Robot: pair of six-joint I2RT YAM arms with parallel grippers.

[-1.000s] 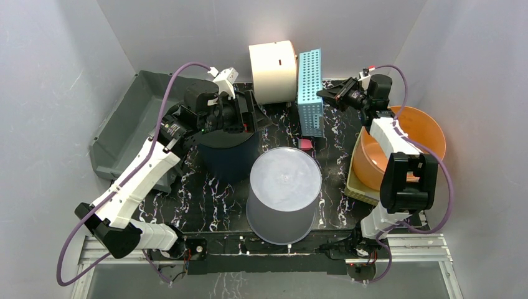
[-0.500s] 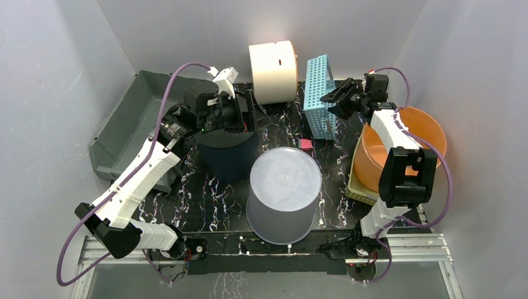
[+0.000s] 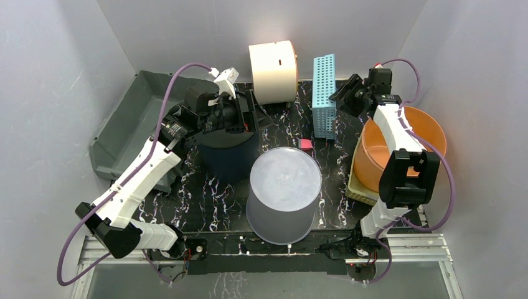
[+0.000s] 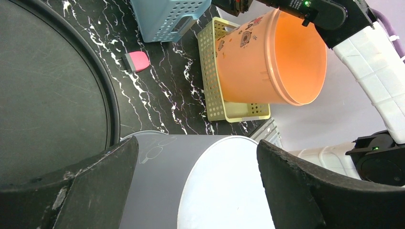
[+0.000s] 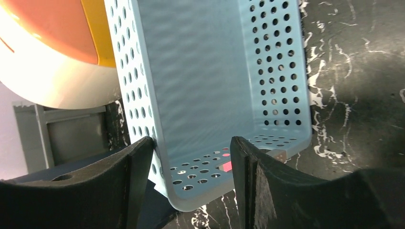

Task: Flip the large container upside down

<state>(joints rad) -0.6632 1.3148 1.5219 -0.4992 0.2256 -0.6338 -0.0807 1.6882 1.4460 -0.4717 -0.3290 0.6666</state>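
The light-blue perforated basket (image 3: 324,96) is the container at my right gripper. It stands on one long side at the back of the mat, and its inside (image 5: 205,81) faces the right wrist camera. My right gripper (image 3: 344,98) is just right of it and open. The basket's lower rim corner lies loose in the gripper (image 5: 191,143), with the left finger (image 5: 136,162) against the outer wall. My left gripper (image 3: 249,115) hangs open over a dark bucket (image 3: 227,159), holding nothing (image 4: 196,145).
A grey bin (image 3: 284,187) stands upside down in the middle. A cream cylinder (image 3: 273,71) lies at the back. An orange bucket (image 3: 398,149) sits in a yellow basket (image 3: 358,187) on the right. A grey tote (image 3: 121,134) is at the left, and a small pink item (image 3: 305,144) lies by the blue basket.
The right gripper opened and let go of the blue basket, and moved down and right. The basket swung from leaning left to standing on its side. The left arm stayed still.
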